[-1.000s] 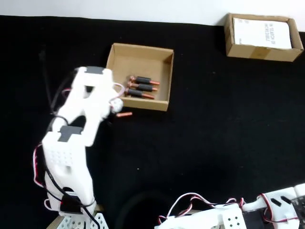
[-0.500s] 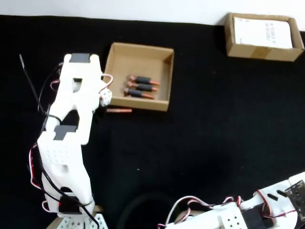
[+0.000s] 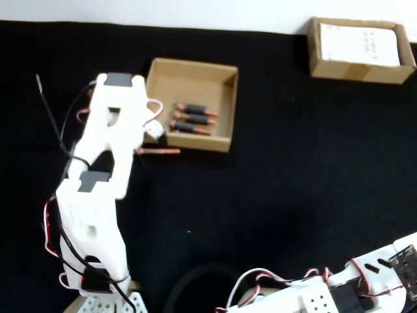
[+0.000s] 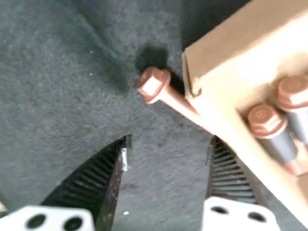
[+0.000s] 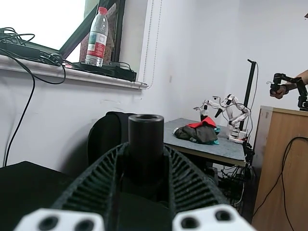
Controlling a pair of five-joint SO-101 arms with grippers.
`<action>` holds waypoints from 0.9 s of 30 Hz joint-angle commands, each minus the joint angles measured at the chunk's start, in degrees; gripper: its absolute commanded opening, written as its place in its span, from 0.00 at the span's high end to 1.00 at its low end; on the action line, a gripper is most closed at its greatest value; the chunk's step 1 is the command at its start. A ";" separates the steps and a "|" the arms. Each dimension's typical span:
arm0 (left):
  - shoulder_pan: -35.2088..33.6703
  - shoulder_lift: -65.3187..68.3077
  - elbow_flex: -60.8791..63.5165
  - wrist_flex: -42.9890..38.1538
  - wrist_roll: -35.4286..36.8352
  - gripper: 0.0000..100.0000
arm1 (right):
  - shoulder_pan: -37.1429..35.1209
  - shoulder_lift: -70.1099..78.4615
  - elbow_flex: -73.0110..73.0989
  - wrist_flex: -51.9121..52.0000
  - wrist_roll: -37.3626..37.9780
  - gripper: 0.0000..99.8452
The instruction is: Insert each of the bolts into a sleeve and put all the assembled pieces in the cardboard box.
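A loose copper bolt (image 3: 160, 151) lies on the black mat against the front wall of the cardboard box (image 3: 225, 143); its hex head (image 4: 152, 85) shows close up beside the box corner (image 4: 207, 62). My left gripper (image 4: 166, 159) hangs open just above the bolt, both fingers outside the box's front wall. Three assembled bolt-and-sleeve pieces (image 3: 192, 119) lie inside the box. My right gripper (image 5: 144, 159) is raised near the table's front edge, pointing at the room, shut on a black sleeve (image 5: 146, 139).
A second cardboard box (image 3: 359, 51) holding a white booklet stands at the back right. The left arm (image 3: 104, 169) stretches from the front left up to the box. Loose cables (image 3: 273, 283) lie by the right arm at the front edge.
The left arm swung left, then back toward the box corner. The loose bolt stayed by the box's front wall. The right arm turned slightly toward the back.
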 commanded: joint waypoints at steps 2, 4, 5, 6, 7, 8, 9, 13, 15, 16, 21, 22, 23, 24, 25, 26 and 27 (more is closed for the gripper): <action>0.57 1.45 -1.80 -3.52 2.73 0.73 | 0.13 -0.40 3.38 -1.10 0.53 0.99; 0.57 3.56 -1.89 -4.75 2.81 0.73 | 0.75 -0.40 3.38 -1.10 0.53 0.99; 0.57 4.70 -1.89 -5.19 2.81 0.73 | 1.01 -0.40 3.38 -1.10 0.53 0.99; 0.57 5.85 -1.89 -5.45 2.81 0.73 | 1.01 -0.40 3.38 -1.10 0.53 0.99; 0.57 7.08 -1.98 -5.63 2.81 0.73 | 1.10 -0.40 3.38 -1.10 0.53 0.99; 0.57 8.22 -1.98 -5.98 2.81 0.73 | 1.54 -0.40 3.38 -1.10 0.53 0.99; 0.48 9.27 -1.98 -6.42 2.90 0.73 | 1.80 -0.40 3.38 -1.10 0.53 0.99; -0.48 10.33 -3.47 -6.59 2.99 0.73 | 1.98 -0.40 3.38 -1.01 0.53 0.99; -1.10 10.68 -4.09 -6.33 4.48 0.73 | 1.89 -0.40 3.38 -1.01 0.62 0.99; -1.54 10.77 -4.09 -6.33 5.98 0.73 | 1.80 -0.40 3.38 -1.10 0.62 0.99; -4.26 10.77 -4.09 -6.24 7.74 0.84 | 1.71 -0.40 3.38 -1.10 0.62 0.99; -4.79 10.77 -4.09 -6.24 7.65 0.89 | 1.71 -0.40 3.38 -1.10 0.62 0.99; -5.14 10.86 -4.26 -6.33 6.68 0.96 | 1.71 -0.40 3.38 -1.10 0.62 0.99; -5.23 10.86 -4.26 -6.59 4.57 1.00 | 1.71 -0.40 3.38 -1.01 0.62 0.99; -5.14 10.86 -4.26 -6.59 3.08 0.98 | 1.71 -0.40 3.38 -1.01 0.62 0.99; -4.88 10.86 -4.18 -6.33 2.37 0.97 | 1.71 -0.40 3.38 -1.01 0.62 0.99; -4.44 10.77 -4.09 -6.24 2.11 0.98 | 1.71 -0.40 3.38 -1.01 0.62 0.99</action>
